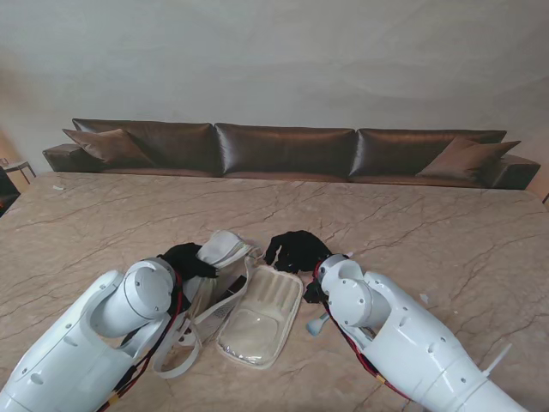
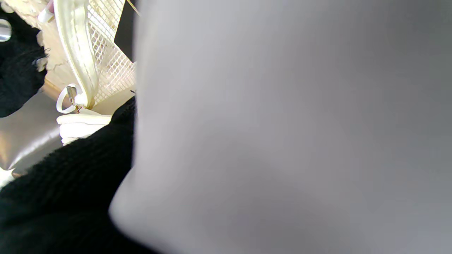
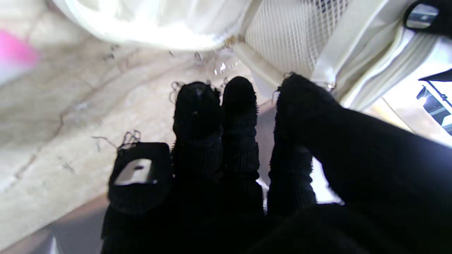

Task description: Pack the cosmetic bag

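Note:
A cream cosmetics bag (image 1: 257,313) lies unzipped and spread flat on the marble table, with a clear pocket on the half nearer to me. My black-gloved left hand (image 1: 184,259) is at the bag's left half and holds its pale flap (image 1: 221,249) raised. That flap, a blurred grey surface (image 2: 282,123), fills most of the left wrist view beside the mesh pocket (image 2: 109,63). My right hand (image 1: 296,249) hovers at the bag's far edge. Its fingers (image 3: 229,158) are stretched out and slightly apart, the thumb touches the bag's trim (image 3: 328,70), and nothing is held.
A small pale tube-like item (image 1: 317,324) lies by my right forearm. A blurred pink thing (image 3: 14,53) shows near the bag in the right wrist view. The bag's white strap (image 1: 176,356) loops toward me. A brown sofa (image 1: 283,150) lines the table's far side.

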Controlling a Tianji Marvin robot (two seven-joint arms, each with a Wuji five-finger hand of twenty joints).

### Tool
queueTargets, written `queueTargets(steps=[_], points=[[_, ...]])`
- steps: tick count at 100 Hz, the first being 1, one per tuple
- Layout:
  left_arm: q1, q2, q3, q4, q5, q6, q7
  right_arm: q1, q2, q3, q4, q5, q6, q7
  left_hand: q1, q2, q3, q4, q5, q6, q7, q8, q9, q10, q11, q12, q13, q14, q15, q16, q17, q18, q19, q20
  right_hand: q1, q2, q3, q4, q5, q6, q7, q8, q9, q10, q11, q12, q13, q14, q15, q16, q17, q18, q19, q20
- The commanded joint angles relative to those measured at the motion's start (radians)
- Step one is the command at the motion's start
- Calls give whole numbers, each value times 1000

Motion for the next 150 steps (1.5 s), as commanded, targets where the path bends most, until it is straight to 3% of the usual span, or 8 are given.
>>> queueTargets(steps=[1, 27, 38, 63, 92, 106, 125, 150], points=[[8, -7, 0, -14, -4, 2, -4, 17, -6, -15, 32, -28, 6, -16, 85, 83, 91, 53, 30, -152, 67, 15, 58, -117, 77, 17, 48, -13, 11, 2, 7, -8, 86, 3, 29, 5, 41, 8, 36, -2, 28, -24, 39, 7, -9, -2, 27, 34, 5, -9, 19, -3, 76, -7], [12, -4, -3, -21, 4, 6, -10, 51, -49, -50, 115, -12, 77, -114, 86, 83, 92, 53, 31, -150, 67, 15, 57, -118, 77, 17, 48, -14, 12, 1, 7, -5, 86, 3, -100, -82, -124, -65, -40, -16, -13, 172, -84, -28, 73, 28, -50, 14, -38, -25, -47, -1, 24, -25], [10, -4, 0, -21, 5, 7, -13, 58, -59, -54, 129, 22, 63, -122, 84, 83, 93, 53, 30, -155, 67, 16, 57, -121, 77, 17, 48, -15, 12, 1, 7, -5, 86, 3, -148, -35, -100, 118, -69, 81, -247, 257, -180, -23, 64, 25, -129, 11, -62, -18, -118, -2, -19, 20], [6, -5, 11, -20, 3, 12, -8, 82, -75, -71, 170, 121, -19, -96, 84, 83, 92, 53, 29, -151, 67, 16, 58, -119, 77, 17, 48, -13, 11, 0, 7, -5, 86, 3, -55, -46, -39, 128, -91, 65, -309, 236, -198, -45, 55, 24, -185, 6, -47, 9, -176, 6, -46, 48], [7, -5, 13, -22, 4, 14, -8, 75, -92, -67, 194, 170, -76, -123, 83, 83, 92, 53, 30, -153, 66, 15, 57, -119, 77, 18, 48, -15, 10, 0, 6, -6, 86, 3, -15, -165, -120, -92, -34, -104, -7, 185, -108, -70, 105, 95, -131, 11, 36, 54, -135, 5, 1, 92], [8, -5, 15, -22, 4, 15, -7, 70, -98, -68, 205, 183, -110, -139, 83, 82, 93, 53, 30, -154, 66, 15, 57, -119, 77, 18, 48, -14, 10, 0, 6, -6, 86, 3, -9, -41, -127, -65, 50, -149, 60, 116, -59, -67, 110, 123, -110, 22, 84, 70, -121, 8, 37, 96], [9, -7, 15, -23, 6, 20, -1, 65, -92, -72, 188, 186, -123, -122, 80, 83, 94, 53, 29, -154, 66, 15, 57, -117, 77, 18, 48, -16, 10, 0, 6, -8, 85, 3, 3, 149, -114, -27, 45, -68, 59, 92, -87, -37, 116, 162, -138, 36, 197, 161, -93, -13, 145, 146], [14, -8, 12, -26, 7, 30, 7, 49, -89, -77, 166, 207, -142, -104, 79, 83, 95, 53, 29, -153, 66, 13, 57, -125, 75, 17, 48, -16, 10, 0, 6, -10, 85, 2, 46, 126, -32, -1, 65, -73, 63, 122, -81, -24, 127, 193, -129, 34, 272, 216, -80, -19, 186, 168]])
